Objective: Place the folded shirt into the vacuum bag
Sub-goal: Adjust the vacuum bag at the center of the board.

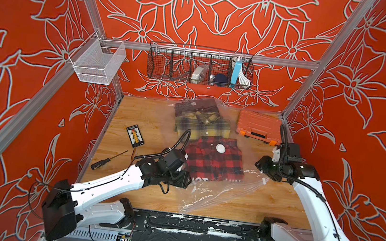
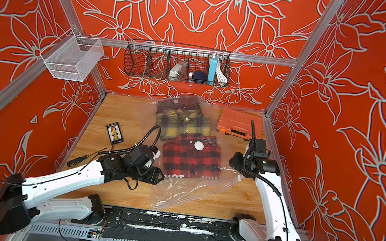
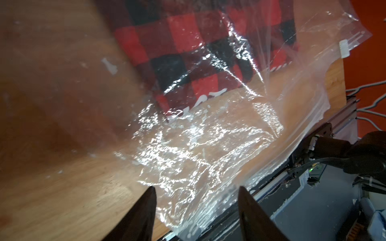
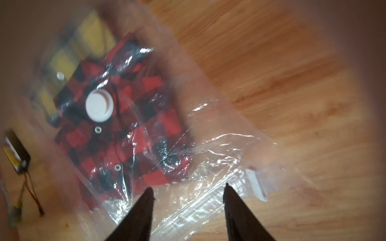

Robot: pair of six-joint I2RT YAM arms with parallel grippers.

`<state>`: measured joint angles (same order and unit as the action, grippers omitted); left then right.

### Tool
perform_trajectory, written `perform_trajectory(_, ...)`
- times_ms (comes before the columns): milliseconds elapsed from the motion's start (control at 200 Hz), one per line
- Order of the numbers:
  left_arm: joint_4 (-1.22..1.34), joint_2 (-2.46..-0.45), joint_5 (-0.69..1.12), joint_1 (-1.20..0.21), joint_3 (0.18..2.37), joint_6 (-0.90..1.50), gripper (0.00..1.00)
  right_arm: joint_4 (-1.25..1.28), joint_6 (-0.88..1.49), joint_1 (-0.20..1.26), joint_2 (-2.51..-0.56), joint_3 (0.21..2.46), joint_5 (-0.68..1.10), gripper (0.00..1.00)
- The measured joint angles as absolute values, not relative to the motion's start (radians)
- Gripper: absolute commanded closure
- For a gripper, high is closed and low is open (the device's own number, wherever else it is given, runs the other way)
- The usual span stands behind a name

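The vacuum bag (image 1: 215, 194) is clear crinkly plastic lying down the middle of the wooden table. Its open end points toward the front edge. A folded red-and-black checked shirt (image 1: 214, 165) lies inside it, under the white valve disc (image 1: 220, 148). My left gripper (image 1: 186, 178) sits at the shirt's near-left corner. In the left wrist view it (image 3: 196, 187) is open over loose bag plastic (image 3: 198, 146), holding nothing. My right gripper (image 1: 259, 164) hovers off the bag's right edge. In the right wrist view it (image 4: 188, 185) is open above the zip strip (image 4: 208, 200), beside the shirt (image 4: 146, 125).
Deeper in the bag lie a yellow checked shirt (image 1: 201, 124) and a dark one (image 1: 194, 103). An orange tool case (image 1: 257, 126) stands at the back right. A screwdriver (image 1: 107, 160) and a black battery pack lie at the left. Wire baskets (image 1: 199, 67) hang on the back rail.
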<state>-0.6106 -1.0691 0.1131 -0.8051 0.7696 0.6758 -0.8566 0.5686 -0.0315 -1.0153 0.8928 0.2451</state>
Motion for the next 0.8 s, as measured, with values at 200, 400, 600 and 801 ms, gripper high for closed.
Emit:
perform_trajectory(200, -0.751, -0.948, 0.101, -0.765, 0.689, 0.770, 0.20, -0.899, 0.558, -0.166, -1.009, 0.882, 0.245, 0.18)
perform_trajectory(400, -0.701, -0.878, 0.184, -0.760, 0.566, 0.879, 0.21, -0.893, 0.549, -0.199, -1.011, 0.803, 0.271, 0.17)
perform_trajectory(600, -0.551, -0.891, 0.271, -0.760, 0.458, 0.963, 0.24, -0.823, 0.553, -0.203, -1.071, 0.713, 0.328, 0.23)
perform_trajectory(801, -0.400, -0.935, 0.302, -0.760, 0.421, 1.002, 0.27, -0.691, 0.572, -0.205, -1.114, 0.682, 0.392, 0.29)
